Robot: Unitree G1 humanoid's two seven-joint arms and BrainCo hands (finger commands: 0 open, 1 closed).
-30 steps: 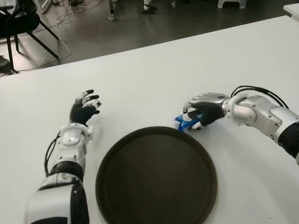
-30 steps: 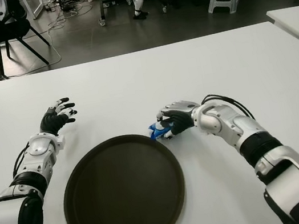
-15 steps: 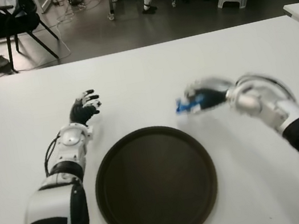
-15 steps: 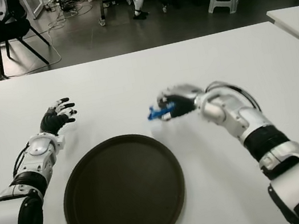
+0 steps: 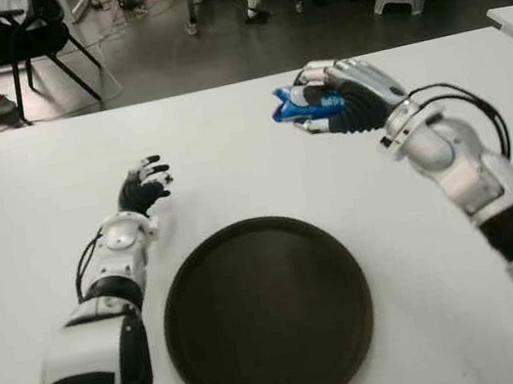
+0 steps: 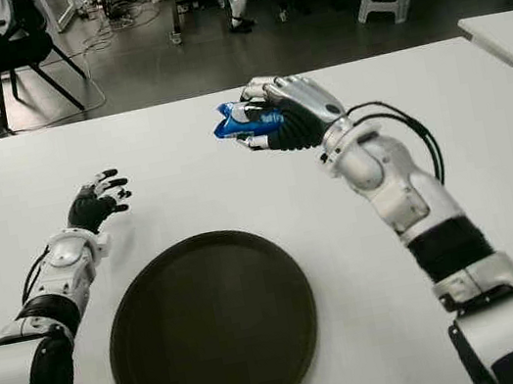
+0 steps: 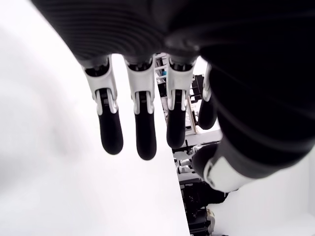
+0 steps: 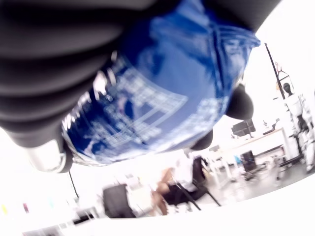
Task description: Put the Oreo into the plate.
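Blue Oreo pack (image 5: 296, 105) | long axis sideways | right robot hand (image 5: 344, 97) clutching it | above table (image 5: 227, 137)

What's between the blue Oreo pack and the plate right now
Nothing: in both eye views only bare white table separates the right hand holding the Oreo pack from the plate.

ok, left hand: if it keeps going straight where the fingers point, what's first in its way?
Nothing close, probably. The left hand is open and idle, fingers aimed over bare table, away from the plate. The right hand with the Oreo pack looks raised and off that line; depth is uncertain.
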